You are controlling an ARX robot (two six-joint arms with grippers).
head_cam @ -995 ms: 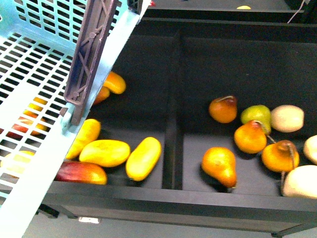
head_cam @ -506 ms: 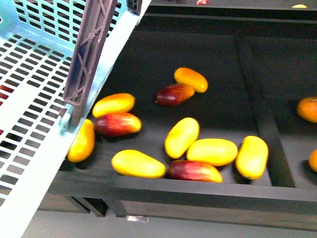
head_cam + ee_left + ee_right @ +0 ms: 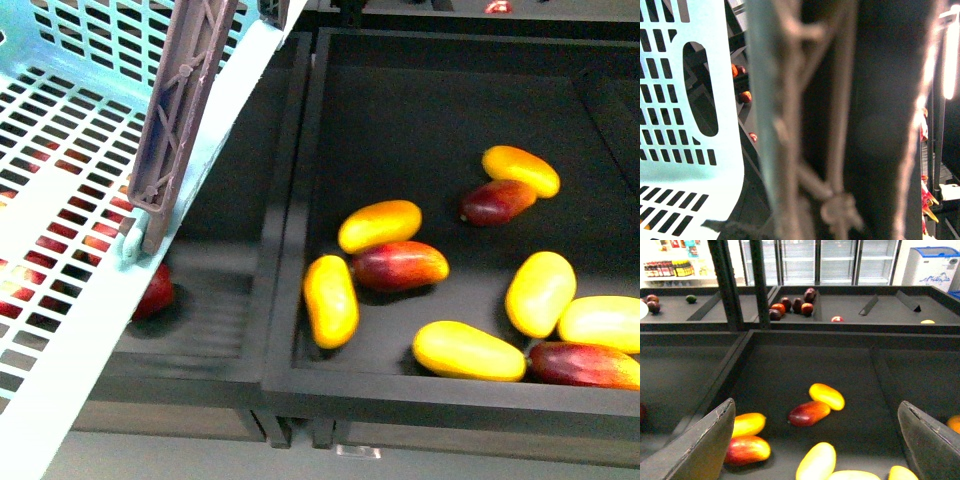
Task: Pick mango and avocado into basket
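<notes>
Hovering above a black tray (image 3: 430,110) of mangoes, the right gripper (image 3: 816,407) is spread wide and holds nothing. Its two dark fingers (image 3: 705,445) frame the fruit below. The wide spread probably readies it to straddle a long fruit across its narrow width.

Ahead of this gripper, roughly on its centre line, lies a yellow-orange mango (image 3: 826,396). It touches a red mango (image 3: 809,413) that sits just nearer the hand. Other yellow mangoes lie closer in, beneath the gap between the fingers. A yellow one and a red-flushed one rest beside one finger.

Far beyond the gripper, in a bin of the next row back, sits a small dark green fruit (image 3: 691,299). It is probably the avocado, though it is too small to be sure.

The teal basket (image 3: 100,40) is held high and tilted on the left arm's side, with its grey-brown handle (image 3: 180,110) lying across the rim. Held there, it would give picked fruit a short trip. Red fruit seen through its slots appears to lie in the bin underneath. Neither task fruit is visible inside.

Blurred handle and basket wall fill the left wrist camera. Whether the left gripper clasps the handle cannot be told.
</notes>
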